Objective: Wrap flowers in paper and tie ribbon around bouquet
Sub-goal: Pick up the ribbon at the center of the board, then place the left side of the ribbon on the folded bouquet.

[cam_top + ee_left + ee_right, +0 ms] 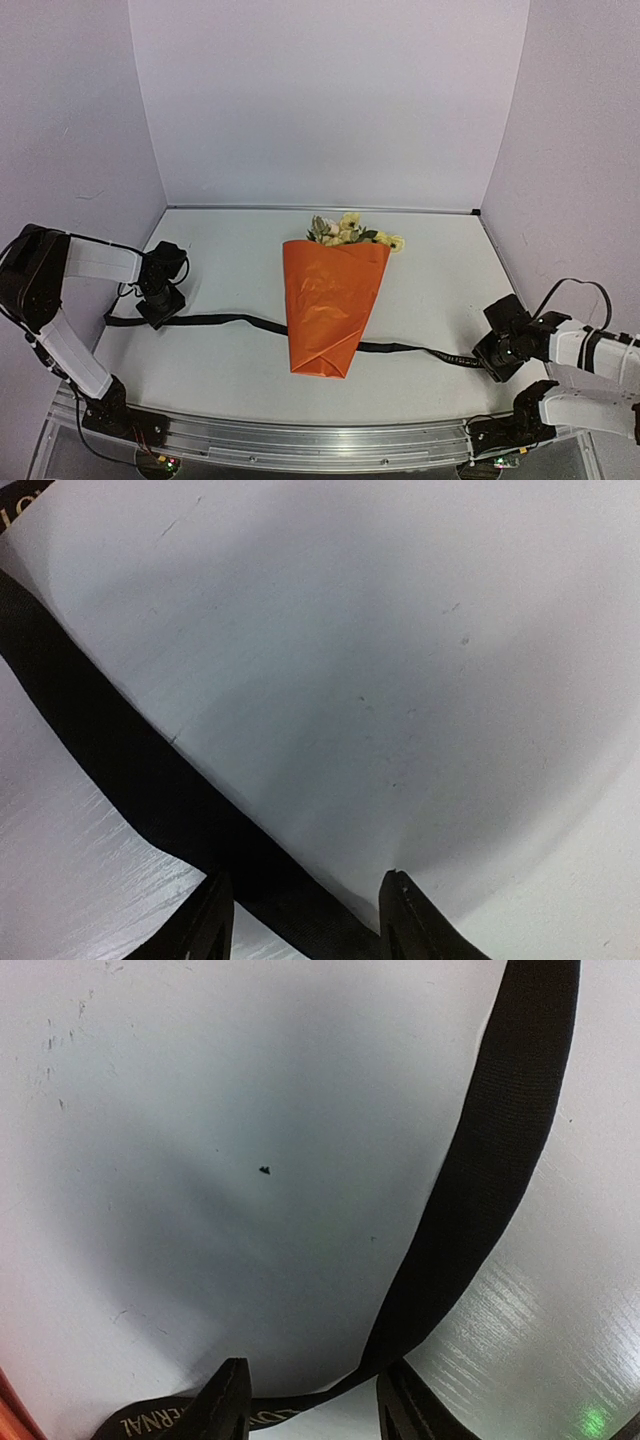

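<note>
Top external view: the left pincer (160, 306) is lowered near the left end of a long narrow black ribbon (225, 320), and the right pincer (492, 360) near its right end. Both are seen partly open, jaws straddling the ribbon. The ribbon is laid flat across the white desk (220, 375) and passes under a central cone of orange paper (330, 300). Pale yellow flowers (348, 232) are shown at its far, wide end.
</note>
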Robot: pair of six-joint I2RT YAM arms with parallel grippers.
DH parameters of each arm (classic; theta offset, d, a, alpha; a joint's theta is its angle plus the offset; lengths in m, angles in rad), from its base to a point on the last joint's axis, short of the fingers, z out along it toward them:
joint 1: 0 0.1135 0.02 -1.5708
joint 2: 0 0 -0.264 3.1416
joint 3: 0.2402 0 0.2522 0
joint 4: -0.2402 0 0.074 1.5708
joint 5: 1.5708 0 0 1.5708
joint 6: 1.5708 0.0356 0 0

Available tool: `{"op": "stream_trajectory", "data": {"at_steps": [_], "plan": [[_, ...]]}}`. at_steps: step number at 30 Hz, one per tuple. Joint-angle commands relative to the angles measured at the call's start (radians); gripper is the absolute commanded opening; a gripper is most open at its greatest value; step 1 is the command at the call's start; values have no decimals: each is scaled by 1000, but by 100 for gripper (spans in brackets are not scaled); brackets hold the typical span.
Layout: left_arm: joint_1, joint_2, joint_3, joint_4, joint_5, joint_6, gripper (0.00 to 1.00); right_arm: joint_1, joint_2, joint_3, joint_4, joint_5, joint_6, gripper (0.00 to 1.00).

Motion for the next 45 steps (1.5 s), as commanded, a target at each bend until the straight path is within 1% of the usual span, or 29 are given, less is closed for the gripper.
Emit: {"op": "stream_trajectory", "data": {"at_steps": [1,4,7,8,9,10,15,17,20,26,33,38,45], "plan": [[7,109,4,-49,50,53,41,-3,-29,-21,8,41,4,46],[9,133,29,-43,70,81,22,-3,-21,-17,9,27,3,44],[9,150,51,-27,99,102,6,-3,-10,-14,11,20,0,40],[8,150,57,-19,103,110,2,-3,-7,-12,11,20,-3,39],[9,144,62,-11,102,117,1,-3,-3,-8,12,21,-8,37],[9,136,67,-5,99,126,0,-3,2,-4,12,23,-12,35],[9,74,98,12,54,172,0,-2,44,25,13,16,-27,18],[9,55,108,27,51,191,0,-4,70,40,13,9,-33,10],[9,28,109,60,55,210,0,-5,100,67,11,10,-42,0],[9,-31,76,135,46,238,0,-19,131,130,-33,24,-75,0],[16,-3,104,197,23,265,0,-117,258,311,-47,-18,-174,0],[69,21,88,276,81,256,0,-165,363,446,-46,-25,-234,0],[111,43,129,301,114,271,0,-224,454,591,-46,-24,-279,0]]}}
